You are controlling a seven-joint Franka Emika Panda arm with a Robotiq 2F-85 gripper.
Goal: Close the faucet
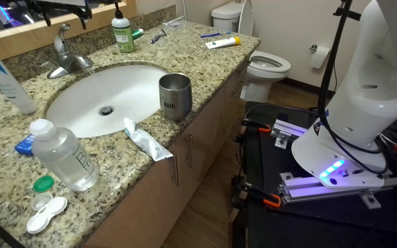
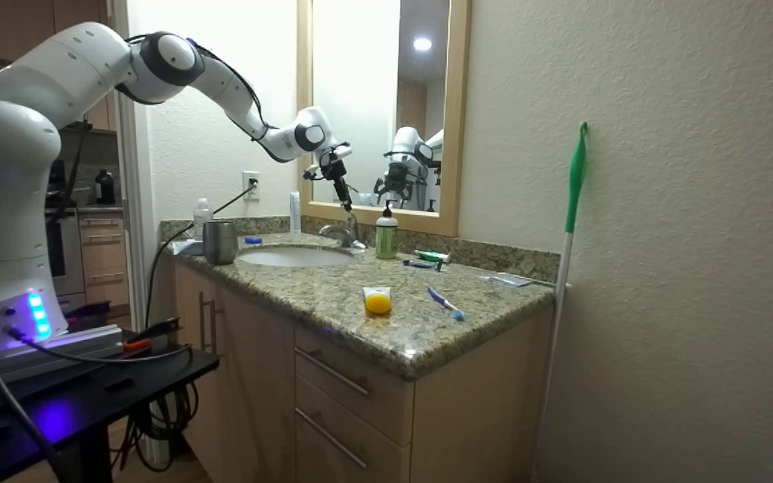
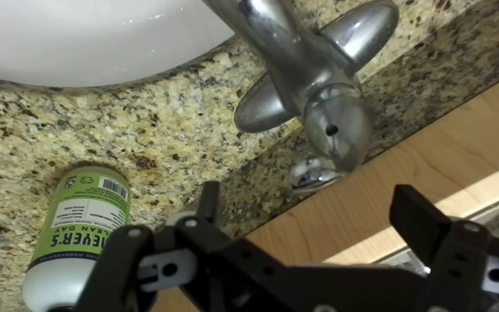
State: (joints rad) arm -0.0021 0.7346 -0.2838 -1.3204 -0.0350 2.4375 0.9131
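The chrome faucet point(image 1: 68, 58) stands at the back edge of the sink, its lever handle raised. A faint thin stream of water seems to fall from its spout. The faucet also shows in an exterior view point(image 2: 343, 233) and in the wrist view point(image 3: 293, 56), where the spout end is cut off. My gripper point(image 3: 308, 195) is open and empty. In the wrist view the lever's tip lies ahead of the gap between the fingers. In both exterior views the gripper point(image 1: 66, 25) point(image 2: 347, 206) is right above the lever; I cannot tell whether they touch.
A green soap bottle point(image 3: 85, 216) stands beside the faucet, near one finger. A wood-framed mirror point(image 2: 460, 121) is close behind. A white tube point(image 1: 9, 81) stands on the faucet's other side. A steel cup point(image 1: 175, 98) and a clear bottle point(image 1: 64, 158) stand along the sink point(image 1: 78, 119).
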